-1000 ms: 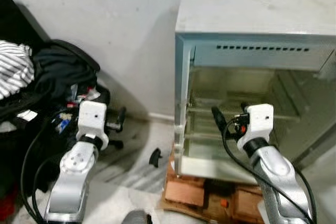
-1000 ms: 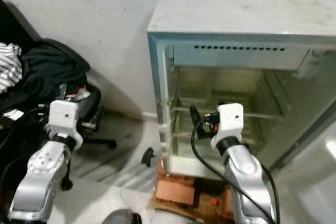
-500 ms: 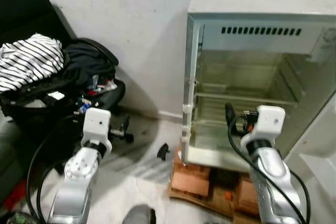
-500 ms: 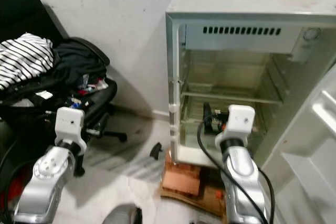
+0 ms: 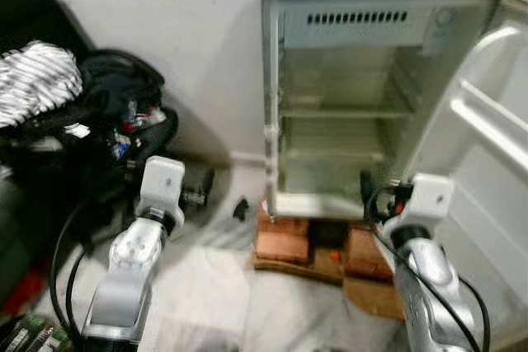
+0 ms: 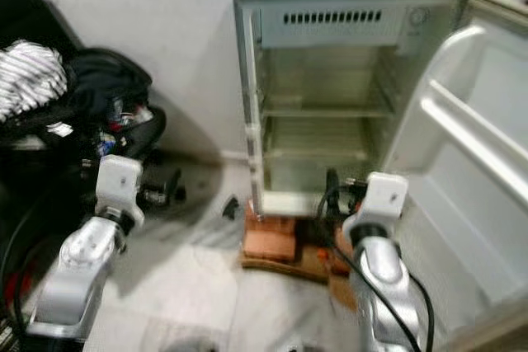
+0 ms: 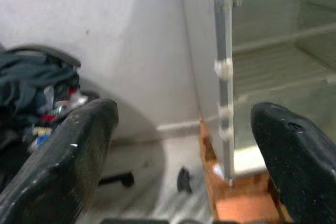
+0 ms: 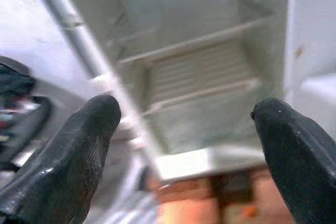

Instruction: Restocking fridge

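A small white fridge point(image 5: 346, 6) stands open against the wall, its wire shelves point(image 5: 342, 113) bare. Its door point(image 5: 487, 146) is swung wide to the right, with bare door racks. My right gripper point(image 8: 184, 156) is held in front of the fridge's bottom edge, apart from it; its fingers point(image 8: 68, 156) are spread wide with nothing between them. My left gripper point(image 7: 184, 150) hangs open to the left of the fridge, facing the fridge's left edge point(image 7: 223, 66) and the wall. The right arm's white wrist point(image 5: 429, 195) is low in front of the fridge.
The fridge rests on bricks and wooden boards point(image 5: 285, 245). A black office chair point(image 5: 132, 113) piled with dark clothes and a striped cloth point(image 5: 37, 80) stands at the left. A small black object point(image 5: 240, 206) lies on the marble floor point(image 5: 206, 286) between chair and fridge.
The whole view has pulled back and shifted, so the fridge looks farther and its open door now shows at the right. My right gripper is now in front of the fridge, near its base.
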Robot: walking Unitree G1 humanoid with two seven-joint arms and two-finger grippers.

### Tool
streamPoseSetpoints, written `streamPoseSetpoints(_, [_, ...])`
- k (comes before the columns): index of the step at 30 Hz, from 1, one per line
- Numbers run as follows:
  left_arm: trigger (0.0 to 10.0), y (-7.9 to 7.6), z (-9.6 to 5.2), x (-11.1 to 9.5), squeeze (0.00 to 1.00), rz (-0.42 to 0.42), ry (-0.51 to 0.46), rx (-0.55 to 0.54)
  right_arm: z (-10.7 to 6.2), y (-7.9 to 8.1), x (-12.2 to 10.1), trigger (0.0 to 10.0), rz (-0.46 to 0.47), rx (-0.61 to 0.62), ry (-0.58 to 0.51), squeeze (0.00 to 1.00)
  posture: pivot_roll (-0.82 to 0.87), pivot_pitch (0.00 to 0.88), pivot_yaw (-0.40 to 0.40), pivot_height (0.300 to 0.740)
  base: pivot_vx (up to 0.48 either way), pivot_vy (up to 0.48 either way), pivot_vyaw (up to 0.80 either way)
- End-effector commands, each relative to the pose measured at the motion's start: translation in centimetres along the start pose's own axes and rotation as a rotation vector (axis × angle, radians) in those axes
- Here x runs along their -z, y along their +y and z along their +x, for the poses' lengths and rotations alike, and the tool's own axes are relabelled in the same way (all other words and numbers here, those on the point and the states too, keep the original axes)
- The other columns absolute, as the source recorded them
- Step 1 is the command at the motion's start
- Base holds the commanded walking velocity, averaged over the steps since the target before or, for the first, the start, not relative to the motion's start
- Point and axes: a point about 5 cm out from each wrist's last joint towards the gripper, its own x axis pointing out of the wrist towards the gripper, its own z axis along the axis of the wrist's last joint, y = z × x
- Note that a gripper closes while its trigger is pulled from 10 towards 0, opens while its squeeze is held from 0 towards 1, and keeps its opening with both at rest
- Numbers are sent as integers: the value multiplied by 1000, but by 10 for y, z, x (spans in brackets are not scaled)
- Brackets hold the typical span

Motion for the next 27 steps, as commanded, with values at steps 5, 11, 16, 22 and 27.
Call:
streamPoseSetpoints(5, [10000, 3, -2, 3, 0, 18, 15, -12, 2, 4, -12, 10000, -55, -42, -56, 0, 28, 0, 40, 740, -416, 0, 0])
streamPoseSetpoints(11, [10000, 4, -3, 5, 0, 23, 25, -11, -2, 3, -10, 10000, -96, -92, -29, 0, 25, 0, 43, 740, -419, 0, 0])
streamPoseSetpoints(16, [10000, 2, -5, 7, 0, 1, 25, -7, -1, -2, -11, 10000, -157, -37, -60, 0, 9, 0, 54, 740, -67, 0, 0])
streamPoseSetpoints(22, [10000, -12, -1, 4, 0, -7, 1, 31, 0, 1, -9, 10000, -134, -41, -40, 0, 0, 0, 51, 740, 0, 0, 0])
streamPoseSetpoints(27, [10000, -11, -1, 5, 0, 9, 1, 38, -1, 2, -11, 10000, -155, -64, -45, 0, 2, 0, 50, 740, 0, -288, 0])
